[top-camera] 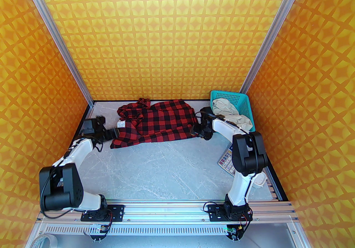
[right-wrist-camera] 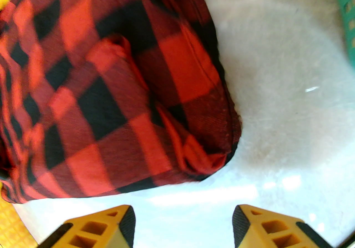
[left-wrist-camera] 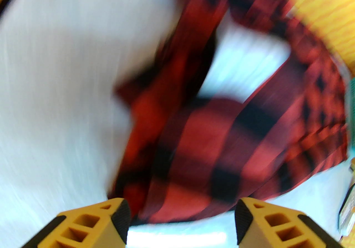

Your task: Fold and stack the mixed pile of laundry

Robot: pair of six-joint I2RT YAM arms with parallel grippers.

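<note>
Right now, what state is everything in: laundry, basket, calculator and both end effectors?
Teal basket: upright, at the table's far right corner.
Red-and-black check shirt: lying spread on the table, rumpled, not folded.
Cream garment: bunched in the basket, unfolded.
Calculator: lying flat, keys up.
Left end effector: open, empty, at the shirt's left edge.
Right end effector: open, empty, at the shirt's right edge.

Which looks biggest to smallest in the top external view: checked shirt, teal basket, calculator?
1. checked shirt
2. teal basket
3. calculator, partly hidden, so its full size is unsure
</note>
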